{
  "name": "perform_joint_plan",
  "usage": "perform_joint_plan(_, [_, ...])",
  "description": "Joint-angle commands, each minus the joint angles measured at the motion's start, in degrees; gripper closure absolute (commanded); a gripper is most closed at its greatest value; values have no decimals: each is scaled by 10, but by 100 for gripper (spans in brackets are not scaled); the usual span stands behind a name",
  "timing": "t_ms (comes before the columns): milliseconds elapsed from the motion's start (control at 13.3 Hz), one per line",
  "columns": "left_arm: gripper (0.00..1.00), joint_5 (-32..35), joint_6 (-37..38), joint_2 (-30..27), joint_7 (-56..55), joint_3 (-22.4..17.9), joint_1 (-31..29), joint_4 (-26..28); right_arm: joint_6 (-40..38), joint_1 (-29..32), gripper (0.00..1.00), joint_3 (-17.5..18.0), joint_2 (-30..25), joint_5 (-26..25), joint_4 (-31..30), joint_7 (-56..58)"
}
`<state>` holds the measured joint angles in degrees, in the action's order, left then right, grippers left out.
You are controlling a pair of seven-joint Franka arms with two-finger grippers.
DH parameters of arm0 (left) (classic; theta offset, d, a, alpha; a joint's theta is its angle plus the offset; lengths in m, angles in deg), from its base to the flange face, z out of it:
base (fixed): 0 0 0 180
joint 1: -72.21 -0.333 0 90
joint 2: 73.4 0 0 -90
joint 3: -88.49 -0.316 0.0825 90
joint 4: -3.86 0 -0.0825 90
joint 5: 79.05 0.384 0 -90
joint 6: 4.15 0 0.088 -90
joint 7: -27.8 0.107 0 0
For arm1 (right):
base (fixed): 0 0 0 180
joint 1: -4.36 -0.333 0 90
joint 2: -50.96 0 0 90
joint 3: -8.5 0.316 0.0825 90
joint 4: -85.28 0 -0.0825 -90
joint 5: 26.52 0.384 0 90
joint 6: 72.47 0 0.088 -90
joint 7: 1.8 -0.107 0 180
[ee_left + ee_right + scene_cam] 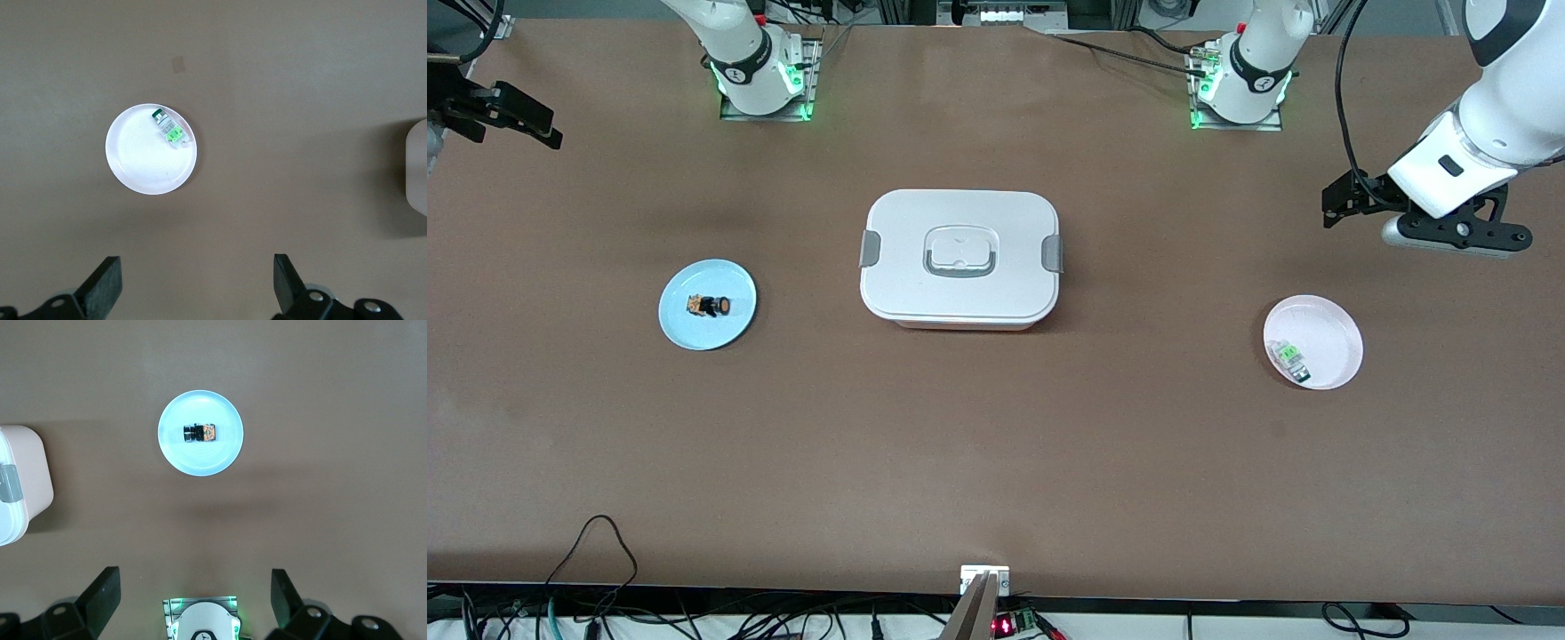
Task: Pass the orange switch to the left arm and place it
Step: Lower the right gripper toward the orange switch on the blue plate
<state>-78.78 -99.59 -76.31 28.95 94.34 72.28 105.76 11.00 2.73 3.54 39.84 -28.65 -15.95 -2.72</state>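
The orange switch lies on a light blue plate toward the right arm's end of the table. In the right wrist view the switch lies on the plate, well clear of my fingers. My right gripper is open and empty, high over the table edge at the right arm's end. My left gripper is open and empty, high over bare table at the left arm's end. The white box stands shut mid-table between the plates. Both wrist views show open jaws, right gripper and left gripper.
A pale pink plate toward the left arm's end holds a small green-and-clear component; both plate and component show in the left wrist view. Box corners show in the wrist views. Cables lie along the front edge.
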Motion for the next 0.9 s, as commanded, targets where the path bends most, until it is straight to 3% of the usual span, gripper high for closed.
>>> perform_joint_plan(0, [0, 3, 2, -3, -2, 2, -2, -6, -9, 0, 0, 2, -6, 3, -1, 1])
perform_joint_plan(376, [0, 3, 2, -3, -2, 2, -2, -6, 1, -2, 0, 3, 10, 1, -1, 1])
perform_joint_plan(827, [0, 3, 3, -3, -2, 2, -2, -6, 23, -21, 0, 10, 75, 1, 16, 2])
